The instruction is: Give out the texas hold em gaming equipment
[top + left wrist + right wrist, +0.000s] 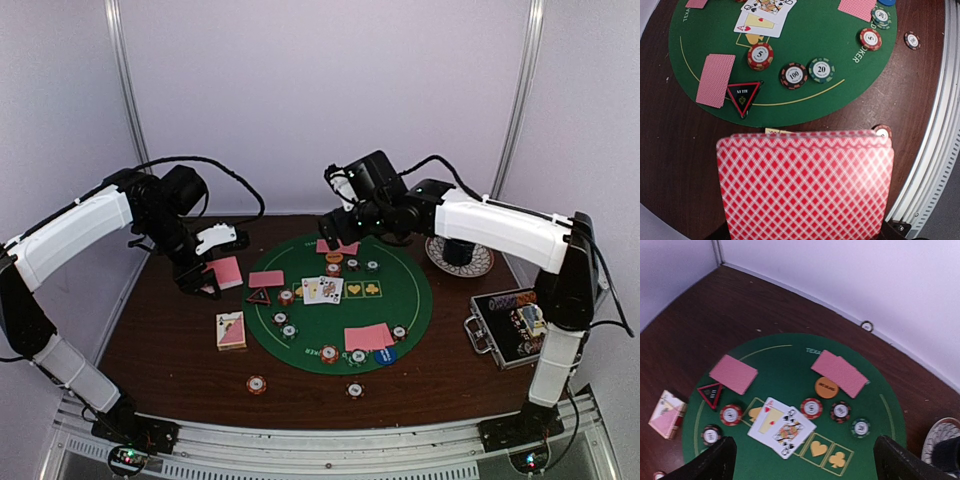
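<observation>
Dark wood tabletop, green mat centred. My left fingers are clamped on the pink-backed deck beside the mat's left edge, held as dealing stock, I judge; my right fingers stand wide apart above the far seat's two cards.

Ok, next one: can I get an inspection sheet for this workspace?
Surface: brown table with a round green mat.
Job's things: face-down cards and chips on the mat, face-up cards at its centre, triangle marker, orange button, blue button; two chips on bare wood.
Clutter: card box, mug on plate, black case.
Grippers: left gripper shut on a deck of pink cards; right gripper open above the mat.
Cables: black cables loop over both arms.
Surroundings: white walls, metal rail at the near edge.
</observation>
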